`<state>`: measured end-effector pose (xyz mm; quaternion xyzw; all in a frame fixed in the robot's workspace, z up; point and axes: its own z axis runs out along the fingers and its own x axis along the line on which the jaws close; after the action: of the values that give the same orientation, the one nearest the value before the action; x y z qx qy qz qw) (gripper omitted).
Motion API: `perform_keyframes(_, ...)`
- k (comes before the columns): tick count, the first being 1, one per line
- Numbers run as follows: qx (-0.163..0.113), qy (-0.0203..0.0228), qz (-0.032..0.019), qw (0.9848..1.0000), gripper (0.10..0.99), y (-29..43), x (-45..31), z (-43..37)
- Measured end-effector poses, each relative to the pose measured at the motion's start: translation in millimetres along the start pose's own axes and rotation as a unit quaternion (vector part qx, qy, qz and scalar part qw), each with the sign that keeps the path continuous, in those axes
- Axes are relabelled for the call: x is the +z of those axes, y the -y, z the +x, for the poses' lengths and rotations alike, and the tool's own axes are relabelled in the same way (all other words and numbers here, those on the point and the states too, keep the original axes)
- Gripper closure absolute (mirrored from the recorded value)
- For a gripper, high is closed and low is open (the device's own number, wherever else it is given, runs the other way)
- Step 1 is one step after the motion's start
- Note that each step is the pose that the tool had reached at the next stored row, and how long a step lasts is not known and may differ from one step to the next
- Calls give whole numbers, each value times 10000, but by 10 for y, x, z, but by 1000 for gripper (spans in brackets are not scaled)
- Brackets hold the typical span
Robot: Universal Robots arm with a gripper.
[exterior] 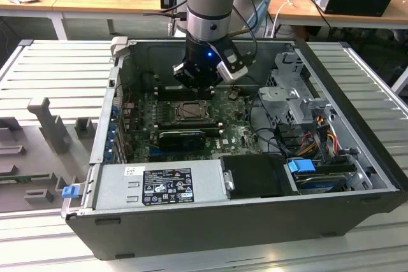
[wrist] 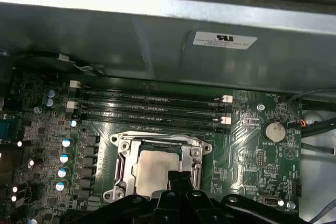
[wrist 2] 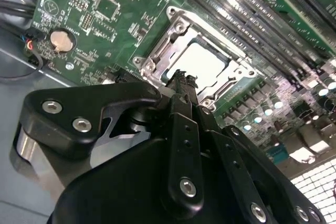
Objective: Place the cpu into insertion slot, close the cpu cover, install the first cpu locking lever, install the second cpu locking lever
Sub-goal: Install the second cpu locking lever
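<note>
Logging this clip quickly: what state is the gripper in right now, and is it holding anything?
Gripper: shut, holding nothing, its tip just above the chip, which sits in the socket with the cover down around it.

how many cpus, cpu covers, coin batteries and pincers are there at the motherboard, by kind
cpu: 1
cpu cover: 1
coin battery: 1
pincer: 1
total: 4
</note>
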<state>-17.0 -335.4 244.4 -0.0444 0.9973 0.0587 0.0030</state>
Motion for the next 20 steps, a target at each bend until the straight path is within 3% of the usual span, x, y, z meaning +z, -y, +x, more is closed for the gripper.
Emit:
perform_keyframes(3, 0, 0, 2, 10000, 980, 14, -2, 1)
perform_keyframes(7, 0, 0, 6, 10000, 980, 7, -62, 1)
perform_keyframes(20, 0, 0, 5, 10000, 980, 59, -70, 8)
